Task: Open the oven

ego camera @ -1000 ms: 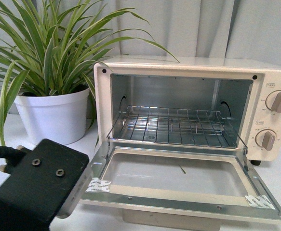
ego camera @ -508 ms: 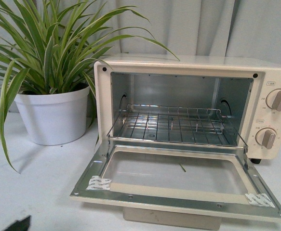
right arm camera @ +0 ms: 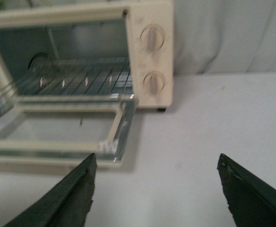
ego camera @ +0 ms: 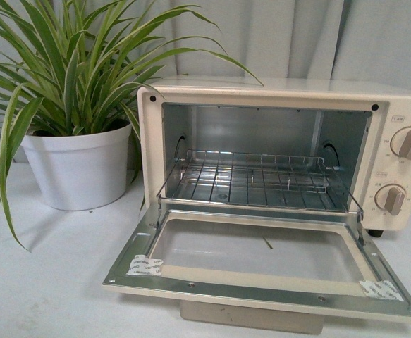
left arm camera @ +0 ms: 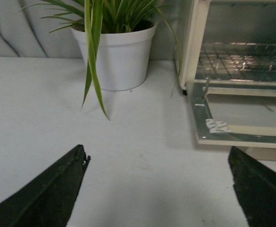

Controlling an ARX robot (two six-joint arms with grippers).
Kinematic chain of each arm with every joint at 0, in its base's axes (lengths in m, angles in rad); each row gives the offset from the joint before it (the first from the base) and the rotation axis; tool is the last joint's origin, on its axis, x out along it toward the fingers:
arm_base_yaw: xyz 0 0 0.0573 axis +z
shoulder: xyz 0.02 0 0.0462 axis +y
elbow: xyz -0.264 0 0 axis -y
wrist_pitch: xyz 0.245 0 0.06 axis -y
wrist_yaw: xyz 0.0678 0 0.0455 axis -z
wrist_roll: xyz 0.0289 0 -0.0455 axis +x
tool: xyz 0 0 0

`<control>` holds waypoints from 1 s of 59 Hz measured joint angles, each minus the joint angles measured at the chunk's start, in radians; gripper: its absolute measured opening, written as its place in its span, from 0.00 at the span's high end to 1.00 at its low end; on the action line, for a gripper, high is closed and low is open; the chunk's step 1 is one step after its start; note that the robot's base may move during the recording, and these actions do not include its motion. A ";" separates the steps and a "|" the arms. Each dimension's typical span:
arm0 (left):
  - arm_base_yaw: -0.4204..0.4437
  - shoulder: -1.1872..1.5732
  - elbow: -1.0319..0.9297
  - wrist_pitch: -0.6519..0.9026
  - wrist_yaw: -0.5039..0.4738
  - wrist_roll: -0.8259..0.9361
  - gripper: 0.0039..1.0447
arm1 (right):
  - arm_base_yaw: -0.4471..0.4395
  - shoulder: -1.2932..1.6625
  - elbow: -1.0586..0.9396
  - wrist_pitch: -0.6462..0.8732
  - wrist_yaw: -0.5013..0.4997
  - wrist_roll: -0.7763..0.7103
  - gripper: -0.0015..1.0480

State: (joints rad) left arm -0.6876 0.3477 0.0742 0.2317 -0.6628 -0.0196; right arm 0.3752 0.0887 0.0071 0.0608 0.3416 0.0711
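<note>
Cream oven (ego camera: 283, 204): door (ego camera: 261, 271) flat down, lower middle of frame.
Left claw (left arm camera: 159, 189): spread wide, holding nothing.
Right claw (right arm camera: 156, 196): spread wide, holding nothing.

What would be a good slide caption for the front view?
Toaster oven with door folded down, wire rack visible, beside a potted plant.

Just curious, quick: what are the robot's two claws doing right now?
Left gripper: open, holding nothing.
Right gripper: open, holding nothing.
</note>
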 joint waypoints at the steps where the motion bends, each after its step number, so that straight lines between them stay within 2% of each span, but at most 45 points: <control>1: 0.016 -0.027 -0.007 -0.013 0.021 0.002 0.24 | -0.013 -0.010 0.000 0.003 -0.003 -0.013 0.33; 6: 0.098 -0.114 -0.014 -0.068 0.098 0.005 0.38 | -0.069 -0.038 0.000 -0.009 -0.048 -0.041 0.46; 7: 0.129 -0.138 -0.016 -0.085 0.127 0.005 0.43 | -0.082 -0.042 0.000 -0.013 -0.061 -0.045 0.50; 17: 0.356 -0.272 -0.051 -0.173 0.351 0.011 0.87 | -0.220 -0.074 0.000 -0.048 -0.192 -0.064 0.94; 19: 0.390 -0.293 -0.061 -0.187 0.380 0.012 0.95 | -0.286 -0.080 0.000 -0.060 -0.292 -0.069 0.99; 20: 0.409 -0.299 -0.061 -0.190 0.392 0.011 0.96 | -0.322 -0.082 0.000 -0.061 -0.327 -0.068 0.99; 24: 0.464 -0.319 -0.061 -0.204 0.449 0.012 0.96 | -0.368 -0.085 0.000 -0.061 -0.333 -0.068 0.99; 29: 0.511 -0.327 -0.061 -0.214 0.496 0.012 0.96 | -0.371 -0.085 0.000 -0.062 -0.336 -0.068 0.99; 34: 0.621 -0.341 -0.062 -0.230 0.630 0.013 0.96 | -0.371 -0.085 0.000 -0.062 -0.337 -0.068 0.99; 38: 0.674 -0.343 -0.061 -0.232 0.645 0.013 0.96 | -0.372 -0.085 0.000 -0.062 -0.340 -0.068 0.99; 55: 0.683 -0.344 -0.062 -0.232 0.660 0.013 0.96 | -0.372 -0.085 0.000 -0.062 -0.340 -0.068 0.99; 56: 0.683 -0.344 -0.061 -0.232 0.660 0.012 0.96 | -0.372 -0.085 0.000 -0.062 -0.340 -0.068 0.99; 59: 0.683 -0.344 -0.062 -0.232 0.660 0.013 0.82 | -0.372 -0.085 0.000 -0.062 -0.340 -0.069 0.87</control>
State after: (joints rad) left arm -0.0048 0.0036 0.0124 0.0002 -0.0032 -0.0071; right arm 0.0032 0.0036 0.0067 -0.0010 0.0021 0.0017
